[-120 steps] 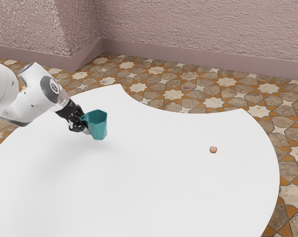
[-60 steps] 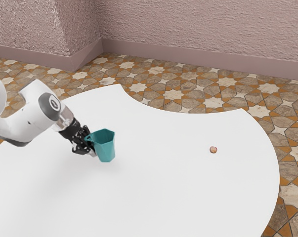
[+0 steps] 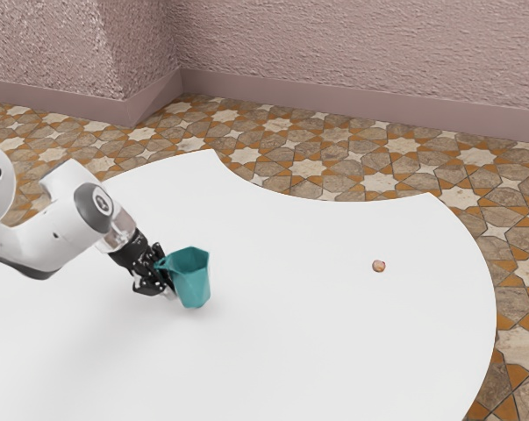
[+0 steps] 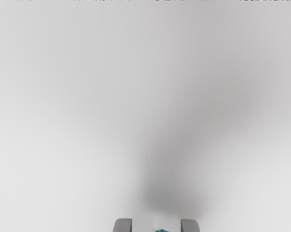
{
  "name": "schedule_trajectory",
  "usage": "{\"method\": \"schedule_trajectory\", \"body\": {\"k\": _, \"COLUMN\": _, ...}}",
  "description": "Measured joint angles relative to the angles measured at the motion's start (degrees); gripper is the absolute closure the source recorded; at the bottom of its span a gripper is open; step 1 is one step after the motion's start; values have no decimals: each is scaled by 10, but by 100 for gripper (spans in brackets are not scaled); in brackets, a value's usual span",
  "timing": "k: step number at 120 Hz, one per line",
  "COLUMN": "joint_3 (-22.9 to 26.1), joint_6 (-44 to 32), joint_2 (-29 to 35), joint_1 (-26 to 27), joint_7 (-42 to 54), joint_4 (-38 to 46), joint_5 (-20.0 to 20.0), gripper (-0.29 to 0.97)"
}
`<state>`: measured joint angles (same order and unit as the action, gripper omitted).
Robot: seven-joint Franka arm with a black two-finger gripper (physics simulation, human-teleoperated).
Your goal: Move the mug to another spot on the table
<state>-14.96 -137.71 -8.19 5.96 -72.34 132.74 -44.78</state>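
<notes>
A teal faceted mug hangs tilted just above the white table, toward the exterior view's left. My black gripper is shut on the mug's left side, the arm coming in from the left. In the wrist view a sliver of the teal mug shows between two grey fingertips, with its dark shadow spread over the table surface below.
A small pinkish ball lies on the table toward the exterior view's right. The table's curved edge runs along the back and right, with patterned tile floor and a textured wall beyond.
My arm has carried the mug down and toward the exterior view's right, closer to the table surface. The small ball has stayed put.
</notes>
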Motion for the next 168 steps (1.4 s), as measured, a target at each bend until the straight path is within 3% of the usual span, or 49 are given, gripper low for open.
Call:
{"method": "schedule_trajectory", "body": {"k": 72, "joint_3": 0, "joint_6": -6, "joint_2": -16, "joint_1": -7, "joint_7": 6, "joint_4": 0, "joint_5": 1, "gripper": 79}}
{"method": "schedule_trajectory", "body": {"k": 97, "joint_3": 1, "joint_6": -11, "joint_2": -17, "joint_1": -9, "joint_7": 20, "joint_4": 2, "joint_5": -4, "gripper": 37}}
{"method": "schedule_trajectory", "body": {"k": 112, "joint_3": 0, "joint_6": -12, "joint_2": -13, "joint_1": -12, "joint_7": 27, "joint_4": 10, "joint_5": -6, "gripper": 20}}
{"method": "schedule_trajectory", "body": {"k": 148, "joint_3": -4, "joint_6": -14, "joint_2": 16, "joint_1": -18, "joint_7": 41, "joint_4": 19, "joint_5": -3, "gripper": 5}}
{"method": "schedule_trajectory", "body": {"k": 168, "joint_3": -6, "joint_6": -10, "joint_2": 66, "joint_1": -33, "joint_7": 45, "joint_4": 42, "joint_5": 23, "gripper": 2}}
